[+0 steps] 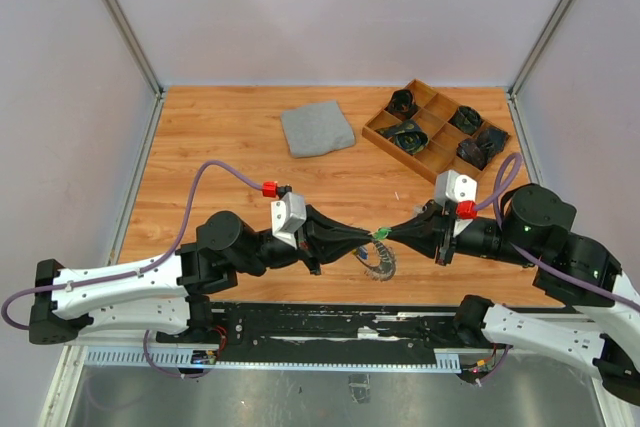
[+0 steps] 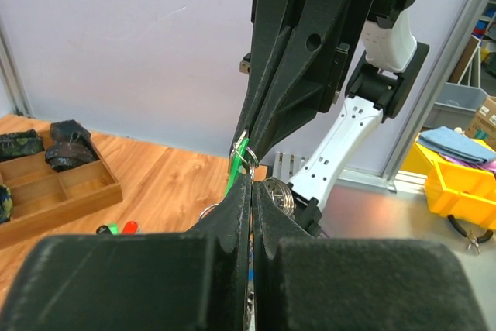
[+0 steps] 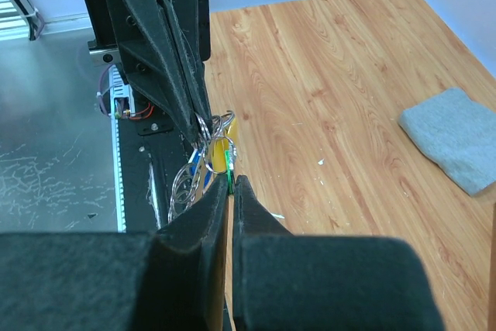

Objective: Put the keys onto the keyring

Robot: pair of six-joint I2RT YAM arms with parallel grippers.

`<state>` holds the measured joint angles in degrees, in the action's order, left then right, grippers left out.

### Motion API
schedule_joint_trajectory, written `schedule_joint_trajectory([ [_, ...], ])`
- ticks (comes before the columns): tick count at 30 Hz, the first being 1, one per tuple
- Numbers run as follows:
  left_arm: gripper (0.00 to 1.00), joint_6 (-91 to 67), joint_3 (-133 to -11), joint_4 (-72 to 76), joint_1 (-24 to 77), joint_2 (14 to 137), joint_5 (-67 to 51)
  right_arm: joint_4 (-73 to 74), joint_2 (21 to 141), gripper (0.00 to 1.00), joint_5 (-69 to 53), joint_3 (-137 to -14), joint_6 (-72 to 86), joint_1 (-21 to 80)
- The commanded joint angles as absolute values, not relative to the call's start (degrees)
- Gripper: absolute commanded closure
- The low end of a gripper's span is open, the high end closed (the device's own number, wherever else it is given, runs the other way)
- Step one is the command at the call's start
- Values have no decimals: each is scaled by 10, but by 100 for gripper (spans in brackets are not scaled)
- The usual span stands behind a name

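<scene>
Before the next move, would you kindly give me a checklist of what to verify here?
1. Left tool shut on the keyring: ok.
2. Right tool shut on the green key: ok.
3. Green key threaded onto the keyring: cannot tell.
4. Loose keys lying on the table: ok.
5. Cloth away from both tools: ok.

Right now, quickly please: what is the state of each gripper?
Left gripper: closed on the keyring.
Right gripper: closed on the green key.
</scene>
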<state>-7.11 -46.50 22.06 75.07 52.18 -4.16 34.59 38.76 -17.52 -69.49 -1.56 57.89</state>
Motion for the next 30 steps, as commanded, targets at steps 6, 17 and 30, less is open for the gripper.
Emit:
schedule_joint_trajectory([
  [6,100,-69,-488,233,748,523,-49,375,401,99,-177,-716,-37,580],
  [17,99,-65,-496,224,748,535,-47,398,414,99,-161,-725,-47,580],
  [30,99,-52,-520,179,748,546,-13,444,412,99,-161,-753,-85,580],
])
